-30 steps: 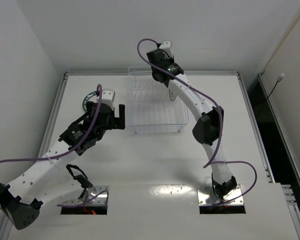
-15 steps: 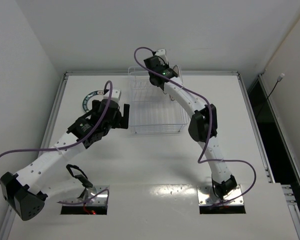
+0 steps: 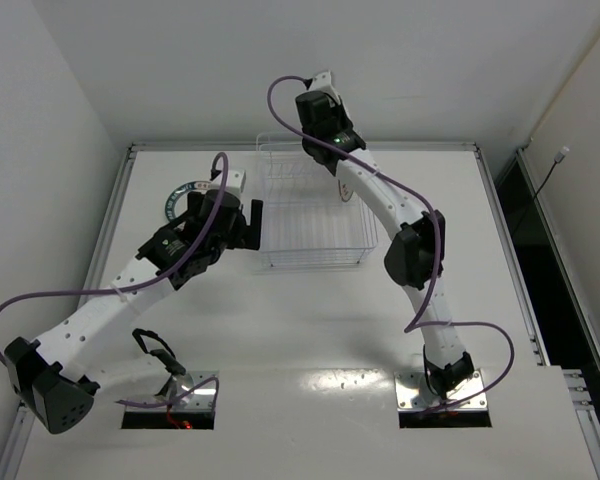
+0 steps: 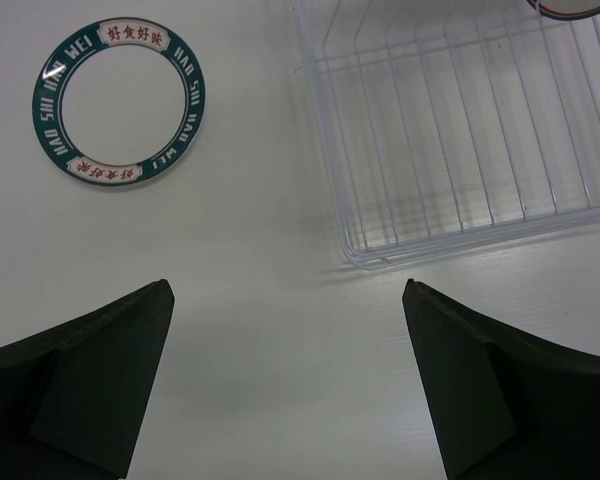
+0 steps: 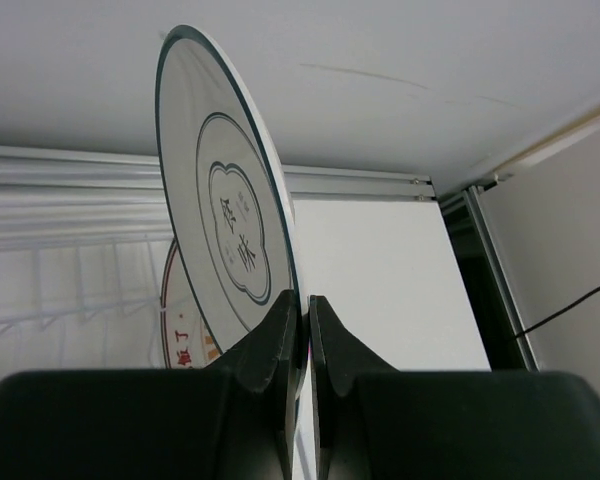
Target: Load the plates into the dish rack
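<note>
Nearest the arm bases, the left end effector (image 4: 286, 300) hangs over bare white surface (image 3: 310, 320) with its two dark wedge-shaped fingers spread wide and nothing between them. It looks placed for an approach to the green-ringed plate (image 4: 118, 100). That plate lies flat towards the far left corner of the surface, just beside the dish rack (image 4: 450, 120) but apart from it. It is a smooth glazed round, its dark green band lettered in white with red characters in pale panels. The rack sits against the middle of the far edge. It is thin white wire, rectangular, with a ribbed floor and low walls. Above its far right part, the right end effector (image 5: 302, 300) is clamped tight on the rim of the clover plate (image 5: 230, 230). The plate is held on edge and nearly upright, presumably so that it can drop between the prongs. Its face is glossy white with a grey rim line and a clover outline. Behind it the orange-lettered plate (image 5: 185, 340) already stands in the rack.
</note>
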You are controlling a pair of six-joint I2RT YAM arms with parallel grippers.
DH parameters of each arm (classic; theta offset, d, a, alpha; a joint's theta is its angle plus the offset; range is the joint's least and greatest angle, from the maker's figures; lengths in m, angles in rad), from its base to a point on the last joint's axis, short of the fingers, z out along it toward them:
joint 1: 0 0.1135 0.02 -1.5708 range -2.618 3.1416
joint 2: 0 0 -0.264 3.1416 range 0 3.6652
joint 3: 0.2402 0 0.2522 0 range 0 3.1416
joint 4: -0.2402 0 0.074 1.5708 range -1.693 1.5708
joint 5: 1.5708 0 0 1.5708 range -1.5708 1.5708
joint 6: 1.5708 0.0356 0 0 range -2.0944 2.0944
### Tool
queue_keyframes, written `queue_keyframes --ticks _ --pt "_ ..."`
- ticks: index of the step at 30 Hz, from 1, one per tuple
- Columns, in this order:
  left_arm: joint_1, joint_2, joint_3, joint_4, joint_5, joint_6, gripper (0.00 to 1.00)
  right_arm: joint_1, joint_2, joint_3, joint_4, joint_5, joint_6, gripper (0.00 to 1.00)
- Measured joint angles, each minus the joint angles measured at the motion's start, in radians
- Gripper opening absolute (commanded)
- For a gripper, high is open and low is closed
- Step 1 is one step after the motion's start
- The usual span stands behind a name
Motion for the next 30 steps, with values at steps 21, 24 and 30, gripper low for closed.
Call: queue_keyframes --ticks 21,24,30 --pt "0.000 0.021 0.015 0.004 -0.001 0.019 0.99 -0.029 0.031 -0.102 -0.271 -0.215 0.314 0.20" --pt "0.000 0.021 0.015 0.005 -0.010 0.029 0.99 -0.050 0.031 -0.101 -0.299 -0.291 0.349 0.36" --pt "0.005 0.021 0.015 0.036 -0.098 0.047 0.99 -0.066 0.005 -0.095 -0.374 -0.389 0.409 0.66"
